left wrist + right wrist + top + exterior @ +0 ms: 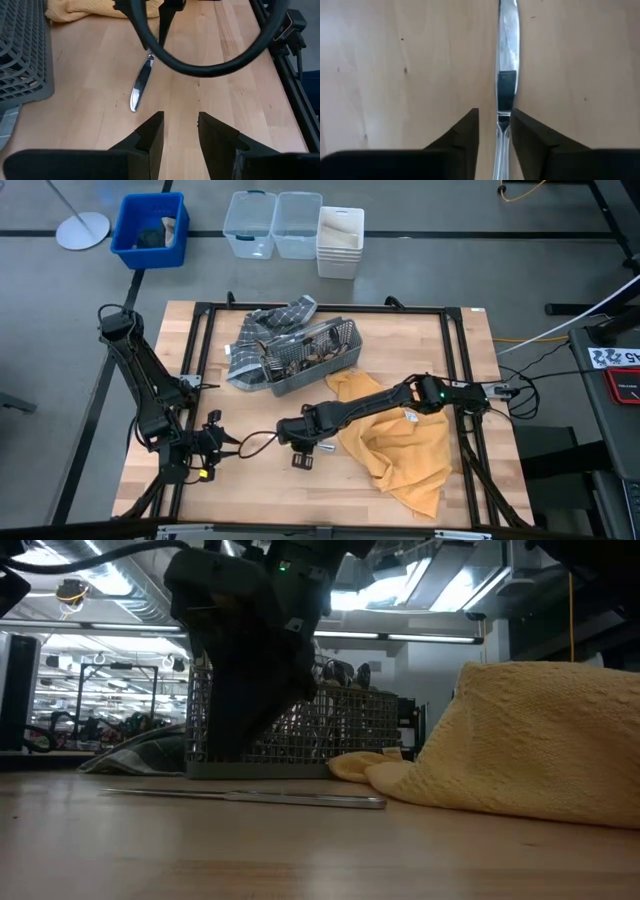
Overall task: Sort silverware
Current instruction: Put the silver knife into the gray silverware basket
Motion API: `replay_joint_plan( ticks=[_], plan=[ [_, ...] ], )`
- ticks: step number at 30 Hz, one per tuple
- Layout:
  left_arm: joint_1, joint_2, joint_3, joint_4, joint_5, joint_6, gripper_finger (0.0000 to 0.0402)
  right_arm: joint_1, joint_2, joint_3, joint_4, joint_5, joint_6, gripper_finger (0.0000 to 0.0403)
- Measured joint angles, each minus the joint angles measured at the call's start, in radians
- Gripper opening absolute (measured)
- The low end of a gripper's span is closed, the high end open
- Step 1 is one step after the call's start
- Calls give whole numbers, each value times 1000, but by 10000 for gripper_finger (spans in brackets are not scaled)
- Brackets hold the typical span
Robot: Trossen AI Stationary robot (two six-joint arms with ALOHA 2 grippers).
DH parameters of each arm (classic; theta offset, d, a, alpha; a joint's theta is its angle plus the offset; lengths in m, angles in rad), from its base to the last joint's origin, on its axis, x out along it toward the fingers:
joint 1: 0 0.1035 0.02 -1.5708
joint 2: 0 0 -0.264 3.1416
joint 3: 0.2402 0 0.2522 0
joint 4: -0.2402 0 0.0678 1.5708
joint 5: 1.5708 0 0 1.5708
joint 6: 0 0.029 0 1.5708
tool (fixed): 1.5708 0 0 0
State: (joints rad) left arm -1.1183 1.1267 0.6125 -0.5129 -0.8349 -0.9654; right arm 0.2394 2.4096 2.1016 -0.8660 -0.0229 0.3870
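Note:
One silver knife lies flat on the wooden table near its front middle; it also shows in the low view and the left wrist view. My right gripper points down over the knife's middle, slightly open, one finger on each side of the knife; in the low view the gripper ends a little above it. My left gripper is open and empty, well above the table left of the knife's blade tip. The rest of the silverware stands in the grey wire-mesh caddy.
The caddy rests on a grey checked towel at the table's far middle. A crumpled yellow towel lies right of the knife, under my right arm. Plastic bins stand on the floor beyond the table. Bare wood lies around the knife.

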Motion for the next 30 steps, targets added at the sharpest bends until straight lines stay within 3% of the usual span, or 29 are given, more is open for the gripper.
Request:
replay_joint_plan(
  ticks=[6,30],
  plan=[
    [0,0,0,0,0,3,108,-5,1,-1,-9,12,-2,146],
    [0,0,0,-1,0,6,108,-3,69,2,-47,67,-27,143]
  ],
)
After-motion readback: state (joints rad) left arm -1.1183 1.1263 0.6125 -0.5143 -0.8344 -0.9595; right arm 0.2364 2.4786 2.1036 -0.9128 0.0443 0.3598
